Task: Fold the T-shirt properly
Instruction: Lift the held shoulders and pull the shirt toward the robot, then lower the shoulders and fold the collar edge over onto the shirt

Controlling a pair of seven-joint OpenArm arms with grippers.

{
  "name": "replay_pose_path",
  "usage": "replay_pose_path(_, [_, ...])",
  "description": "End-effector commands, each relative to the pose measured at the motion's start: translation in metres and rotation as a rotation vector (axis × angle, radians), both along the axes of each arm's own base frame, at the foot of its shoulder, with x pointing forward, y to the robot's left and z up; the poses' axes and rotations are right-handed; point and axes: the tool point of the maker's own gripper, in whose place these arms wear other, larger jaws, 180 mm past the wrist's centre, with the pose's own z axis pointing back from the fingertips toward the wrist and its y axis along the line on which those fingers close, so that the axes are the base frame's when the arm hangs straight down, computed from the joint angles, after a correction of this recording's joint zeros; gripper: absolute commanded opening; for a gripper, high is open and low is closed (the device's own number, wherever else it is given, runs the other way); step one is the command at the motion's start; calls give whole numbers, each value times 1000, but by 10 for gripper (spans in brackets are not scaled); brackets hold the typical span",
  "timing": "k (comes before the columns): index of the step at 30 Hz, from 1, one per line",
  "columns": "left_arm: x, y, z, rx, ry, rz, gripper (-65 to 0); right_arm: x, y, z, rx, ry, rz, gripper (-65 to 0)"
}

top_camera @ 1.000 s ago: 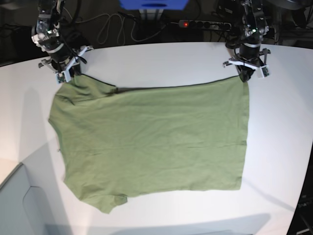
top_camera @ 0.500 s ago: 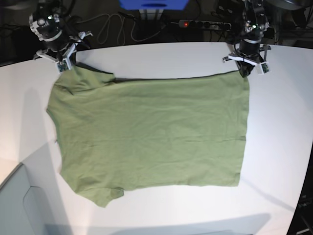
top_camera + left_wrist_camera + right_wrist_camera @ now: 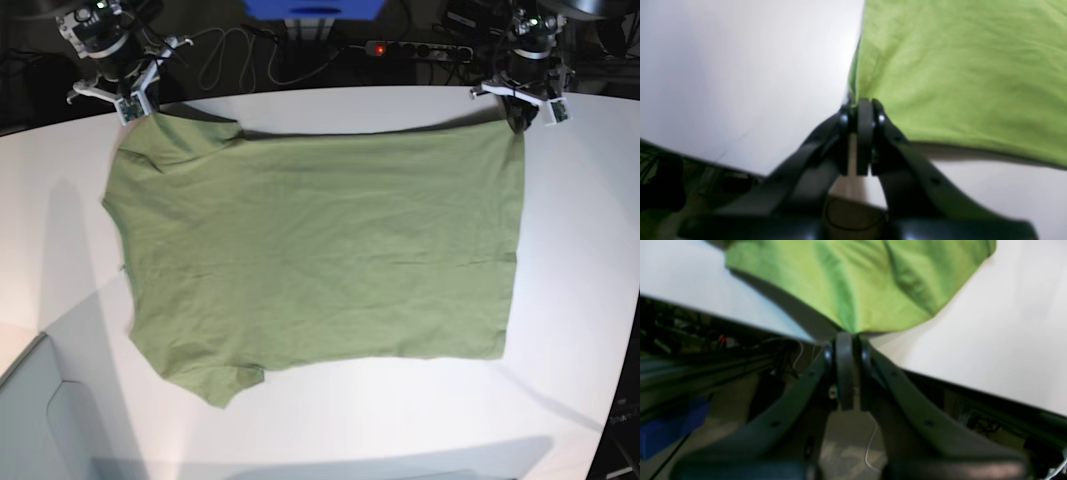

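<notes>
Base view, T-shirt (image 3: 320, 250) stretched between left gripper (image 3: 517, 116), right gripper (image 3: 142, 112)

- A white table (image 3: 330, 440) with a smooth, matte top was seen; its far edge curved across the base view, and dark clutter was glimpsed beyond it.
- 1 olive-green T-shirt (image 3: 320, 250) was spread flat over most of the tabletop, lightly wrinkled, with no print.
- 1 short sleeve (image 3: 215, 385) was laid out at the near left; the other sleeve (image 3: 180, 140) was at the far left.
- The far edge of the shirt was drawn up off the surface at 2 corners, and a shadow was cast under it on the table (image 3: 740, 66), as shown in both wrist views (image 3: 1007, 340).
- Bare white surface was left along the near edge and on both sides.
</notes>
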Motion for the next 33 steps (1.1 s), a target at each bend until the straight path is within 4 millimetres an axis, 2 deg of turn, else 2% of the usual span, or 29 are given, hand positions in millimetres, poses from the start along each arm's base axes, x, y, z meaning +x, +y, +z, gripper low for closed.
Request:
replay_pose_path(1, [2, 3, 11, 21, -32, -4, -650, 2, 1, 7, 3, -30, 15, -648])
replay_pose_path(12, [-14, 1, 11, 23, 5, -12, -650, -9, 8, 9, 37, -44, 17, -648])
replay_pose_path(20, [-13, 1, 11, 24, 1, -10, -650, -5, 10, 10, 45, -56, 10, -648])
replay_pose_path(22, [-12, 2, 11, 23, -1, -10, -650, 2, 11, 12, 47, -76, 12, -648])
replay_pose_path(33, [25, 5, 23, 38, -91, -12, -650, 52, 9, 28, 33, -198, 12, -648])
